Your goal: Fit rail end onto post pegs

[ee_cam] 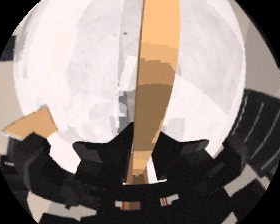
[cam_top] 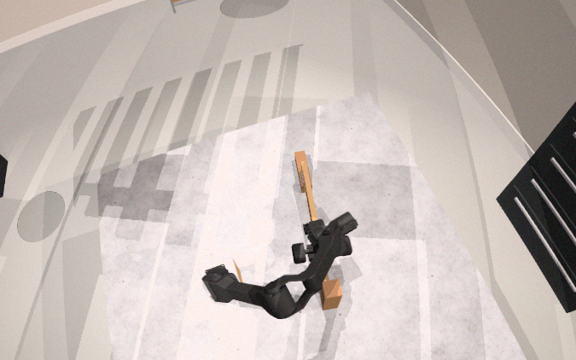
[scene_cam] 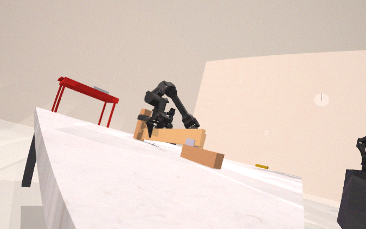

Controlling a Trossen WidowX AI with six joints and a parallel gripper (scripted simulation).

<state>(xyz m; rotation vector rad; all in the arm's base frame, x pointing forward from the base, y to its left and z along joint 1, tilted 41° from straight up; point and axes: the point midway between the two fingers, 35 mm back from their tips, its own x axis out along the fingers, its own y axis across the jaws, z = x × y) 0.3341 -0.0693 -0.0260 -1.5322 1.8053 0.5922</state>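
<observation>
The long wooden rail (cam_top: 310,196) (scene_cam: 175,135) (ee_cam: 158,50) has its far end at the pale bracket (scene_cam: 190,141) on the low footboard block (cam_top: 299,155) (scene_cam: 199,155). In the exterior view the rail is tilted, with its near end low, close to the table. The short post (cam_top: 330,295) (scene_cam: 139,128) stands upright at the near end. The gripper (ee_cam: 147,132) is shut on the rail near that end, one finger on each side. The pegs, the holes and any gap between rail and post are hidden by the arm or too small to tell.
A thin wooden piece (cam_top: 237,270) (ee_cam: 31,122) lies near the arm's base. The arm arches over beside the post. The table (scene_cam: 121,185) has a near edge on the left in the exterior view. A yellow bar (scene_cam: 261,166) is far back. A black drawer cabinet (cam_top: 562,196) stands beyond the table.
</observation>
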